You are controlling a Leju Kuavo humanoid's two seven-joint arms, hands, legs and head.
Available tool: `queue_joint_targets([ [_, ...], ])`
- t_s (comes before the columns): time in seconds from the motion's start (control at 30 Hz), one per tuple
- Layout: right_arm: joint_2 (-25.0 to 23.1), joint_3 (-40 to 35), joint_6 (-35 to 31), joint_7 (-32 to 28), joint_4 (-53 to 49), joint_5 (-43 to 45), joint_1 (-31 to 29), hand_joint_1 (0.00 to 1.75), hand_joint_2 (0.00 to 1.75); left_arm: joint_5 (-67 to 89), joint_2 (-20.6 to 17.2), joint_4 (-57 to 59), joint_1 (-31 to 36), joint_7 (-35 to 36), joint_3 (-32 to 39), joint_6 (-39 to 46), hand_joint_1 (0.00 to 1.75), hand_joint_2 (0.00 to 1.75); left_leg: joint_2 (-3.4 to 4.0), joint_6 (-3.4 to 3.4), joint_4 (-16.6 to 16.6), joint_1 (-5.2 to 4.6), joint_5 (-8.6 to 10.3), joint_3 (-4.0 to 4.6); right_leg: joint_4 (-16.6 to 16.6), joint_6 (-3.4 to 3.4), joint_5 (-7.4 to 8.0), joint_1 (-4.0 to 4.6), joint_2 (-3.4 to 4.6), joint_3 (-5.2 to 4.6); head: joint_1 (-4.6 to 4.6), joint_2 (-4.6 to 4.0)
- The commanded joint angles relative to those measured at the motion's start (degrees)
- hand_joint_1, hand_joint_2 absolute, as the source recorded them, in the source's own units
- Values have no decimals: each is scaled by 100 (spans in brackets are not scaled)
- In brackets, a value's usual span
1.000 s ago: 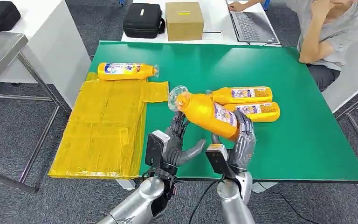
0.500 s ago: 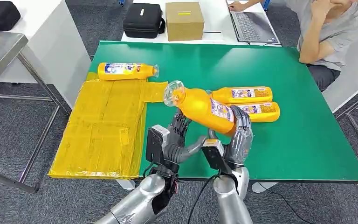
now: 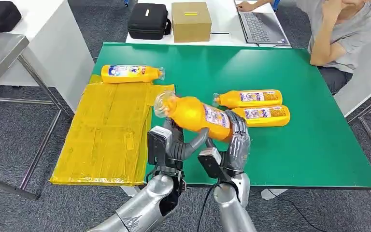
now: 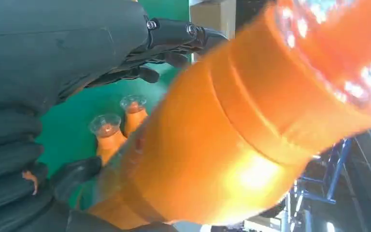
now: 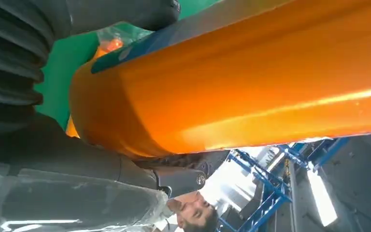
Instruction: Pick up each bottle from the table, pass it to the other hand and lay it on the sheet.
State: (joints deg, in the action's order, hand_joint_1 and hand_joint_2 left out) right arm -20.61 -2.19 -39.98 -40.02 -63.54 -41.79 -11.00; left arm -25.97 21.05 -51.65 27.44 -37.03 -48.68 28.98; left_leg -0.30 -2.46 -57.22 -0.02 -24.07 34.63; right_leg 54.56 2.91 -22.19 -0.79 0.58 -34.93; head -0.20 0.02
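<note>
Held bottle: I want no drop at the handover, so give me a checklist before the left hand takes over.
1. Right hand grips the held bottle: ok.
2. Left hand under the bottle's neck end, thumb raised toward it: ok.
3. Left hand's fingers closed around the bottle: not yet.
4. Yellow sheet has bare room: ok.
5. Bottle on the sheet's far edge lies away from the drop area: ok.

Head view: looks down from high at the green bench.
Wrist views: very close, turned sideways.
Shared: the orange bottle.
</note>
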Motion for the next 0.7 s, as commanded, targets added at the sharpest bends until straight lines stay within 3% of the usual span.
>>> queue_joint_targets([
  [0.03, 61, -260, -2, 2, 82, 33, -118, 175, 175, -308, -105, 351, 288, 145, -474, -3, 0, 175, 4, 9, 4, 1, -7, -19, -1, -8, -7, 2, -1, 17, 0, 0],
  [0.6, 61, -638, -2, 2, 243, -121, -101, 175, 175, -1096, -105, 318, 573, 18, -966, 240, 0, 175, 5, 8, 2, 2, -6, -17, 0, -8, -6, 3, 0, 15, 0, 0],
  [0.63, 61, -680, -2, 2, 267, -127, -91, 175, 175, -1141, -105, 309, 590, -7, -929, 291, 86, 175, 5, 14, -2, 3, -15, -30, 5, -12, -16, 4, -2, 28, 0, 0],
  [0.67, 61, -749, -2, 2, 275, -200, -75, 175, 175, -1184, -105, 315, 649, -114, -967, 366, 154, 175, 5, 9, 2, 3, -6, -16, -1, -8, -6, 4, 0, 15, 2, 0],
  [0.7, 61, -789, -2, 2, 301, -204, -66, 175, 175, -1205, -105, 314, 667, -196, -967, 424, 175, 175, 6, 13, 0, 3, -13, -29, 3, -12, -14, 4, -2, 27, 0, 0],
])
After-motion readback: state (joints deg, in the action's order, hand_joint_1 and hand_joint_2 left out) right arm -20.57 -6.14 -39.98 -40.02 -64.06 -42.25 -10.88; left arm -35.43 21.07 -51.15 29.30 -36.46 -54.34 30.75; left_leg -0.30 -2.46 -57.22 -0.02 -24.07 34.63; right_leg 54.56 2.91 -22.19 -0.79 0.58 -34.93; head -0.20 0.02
